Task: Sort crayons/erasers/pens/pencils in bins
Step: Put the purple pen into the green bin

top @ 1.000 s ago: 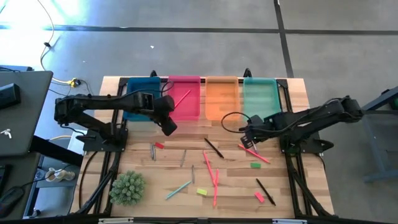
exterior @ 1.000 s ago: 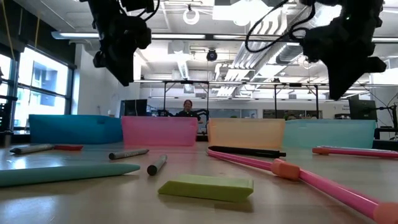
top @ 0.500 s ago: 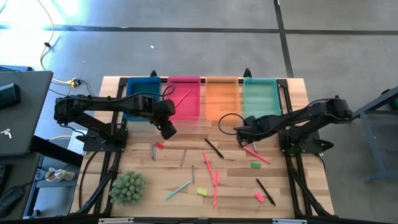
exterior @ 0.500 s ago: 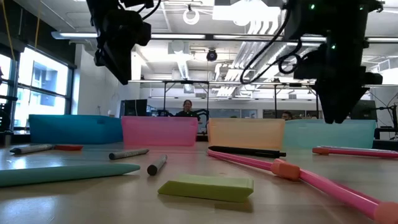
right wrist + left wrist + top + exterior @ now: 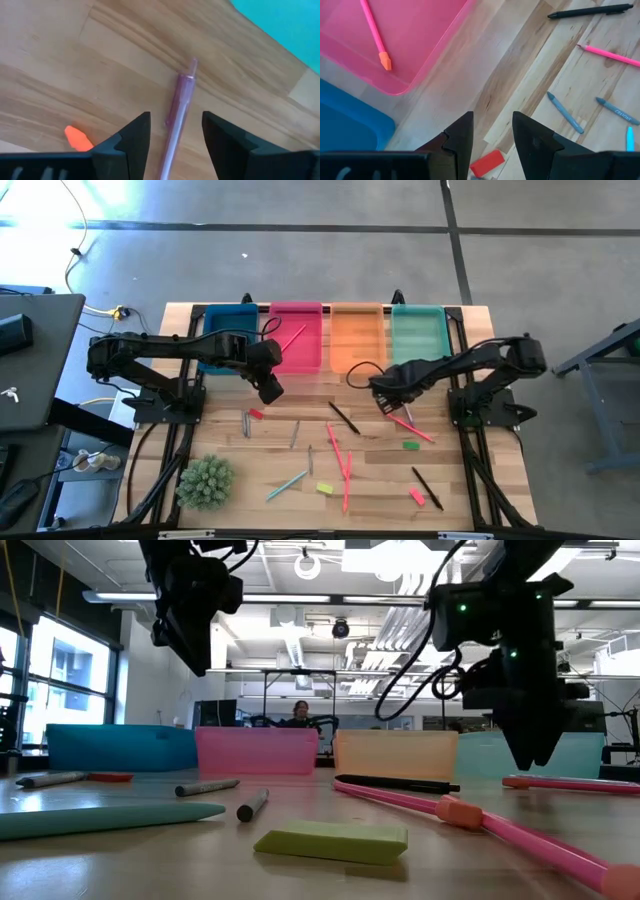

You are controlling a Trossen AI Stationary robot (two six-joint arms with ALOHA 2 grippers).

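we see the right gripper [image 5: 172, 131] low over the table, jaws spread astride a purple pen [image 5: 177, 112] near the teal bin [image 5: 420, 337]. the left gripper [image 5: 492, 132] hovers open by the pink bin [image 5: 297, 340], above a red eraser [image 5: 487, 163].

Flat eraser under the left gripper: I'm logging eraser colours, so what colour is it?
Red; the flat eraser shows best in the left wrist view.

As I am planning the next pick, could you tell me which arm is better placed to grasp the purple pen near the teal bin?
The right: its open gripper is lined up over the purple pen; the left gripper hovers near the pink bin.
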